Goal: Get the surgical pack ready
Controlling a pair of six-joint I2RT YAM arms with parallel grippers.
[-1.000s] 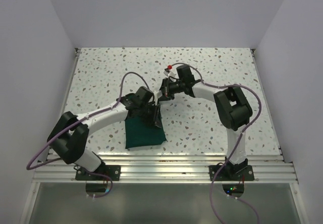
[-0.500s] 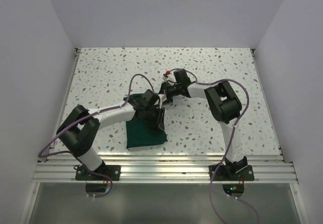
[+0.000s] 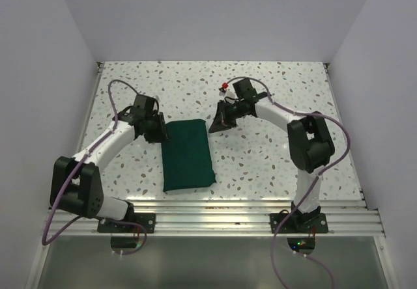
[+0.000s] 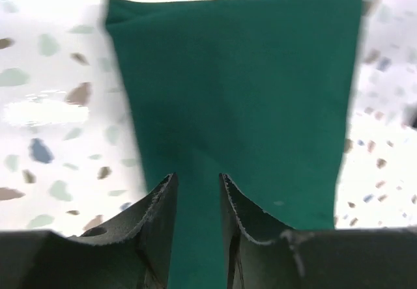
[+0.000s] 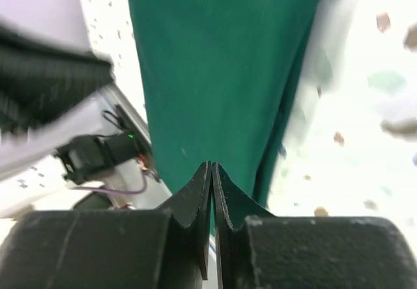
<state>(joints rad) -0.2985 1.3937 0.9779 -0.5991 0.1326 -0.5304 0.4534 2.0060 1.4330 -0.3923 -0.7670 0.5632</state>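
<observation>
The surgical pack is a small dark green folded bundle (image 3: 187, 155) lying flat on the speckled table. No silver instruments or white gauze show. My left gripper (image 3: 158, 133) is just off the bundle's far left edge. In the left wrist view its jaws (image 4: 197, 177) are open and empty, with the green cloth (image 4: 241, 87) below and beyond them. My right gripper (image 3: 215, 122) is just off the bundle's far right corner. In the right wrist view it (image 5: 212, 165) is shut with nothing between the fingers, and the cloth (image 5: 215, 61) lies ahead.
An aluminium rail (image 3: 208, 211) runs along the table's near edge, just below the bundle. White walls close in the left, right and far sides. A small red-tipped part (image 3: 225, 85) sits by the right wrist.
Both grippers have let go and drawn off the bundle, the left to the left and the right to the right. The bundle now lies uncovered and flat.
</observation>
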